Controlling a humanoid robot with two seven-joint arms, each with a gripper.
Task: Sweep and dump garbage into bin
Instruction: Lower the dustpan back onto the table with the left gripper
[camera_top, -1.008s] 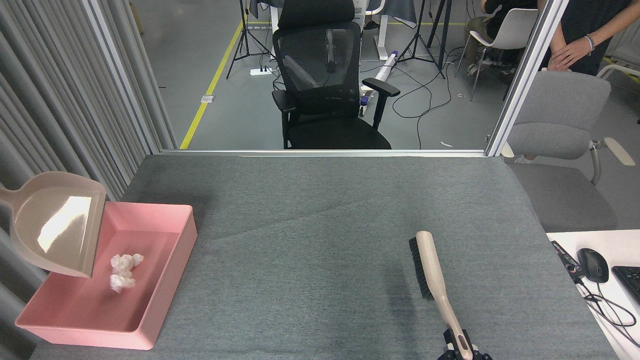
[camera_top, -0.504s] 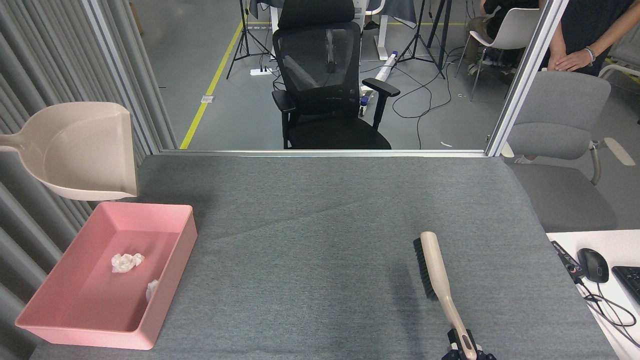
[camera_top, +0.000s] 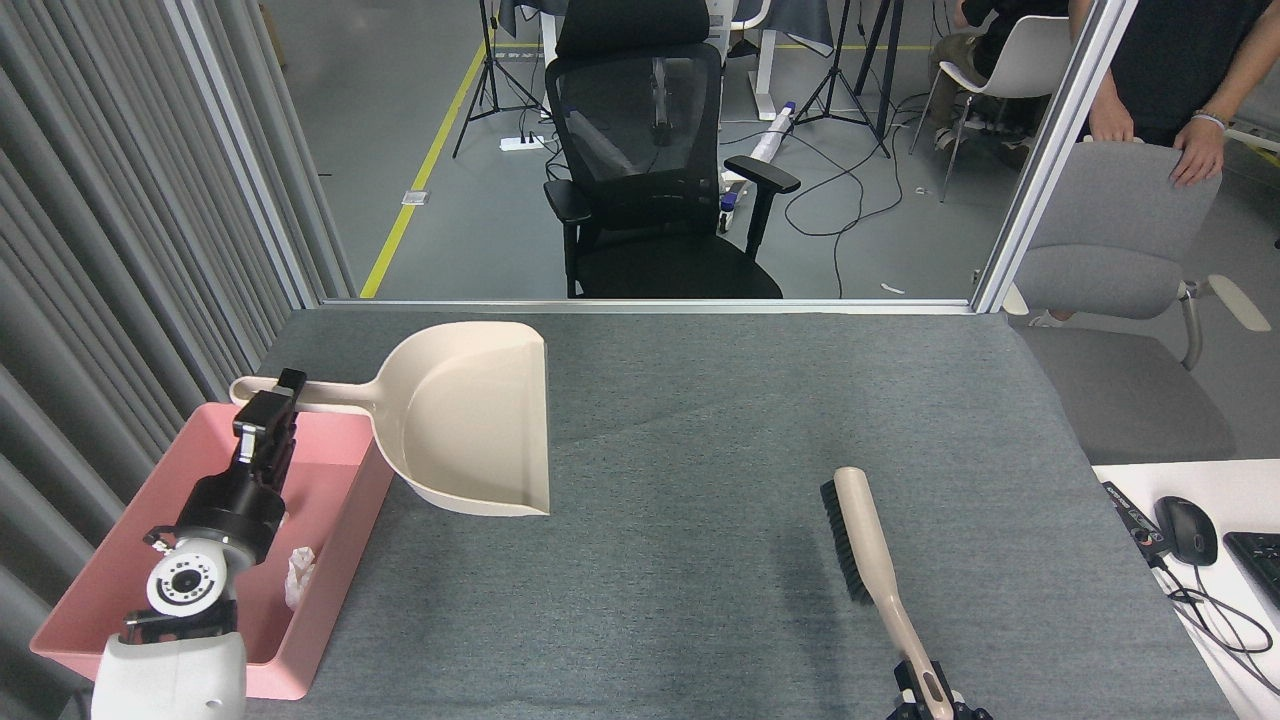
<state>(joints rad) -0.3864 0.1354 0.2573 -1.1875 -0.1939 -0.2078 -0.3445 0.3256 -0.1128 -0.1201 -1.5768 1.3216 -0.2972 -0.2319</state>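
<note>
Where the shallow pink plastic bin (camera_top: 345, 520) meets the table's left edge, two crumpled white tissue wads lie inside. Left gripper (camera_top: 268, 412) clamps the beige dustpan (camera_top: 470, 420) handle above it. Right gripper (camera_top: 935, 705) holds the beige brush (camera_top: 862, 540); grey felt table (camera_top: 680, 420) between lies open.

Floor: grey, yellow line (camera_top: 425, 165) | Left: grey slatted wall (camera_top: 110, 220) | Furniture: black mesh chair (camera_top: 650, 170), grey chair (camera_top: 1120, 240), tripods (camera_top: 840, 70)
</note>
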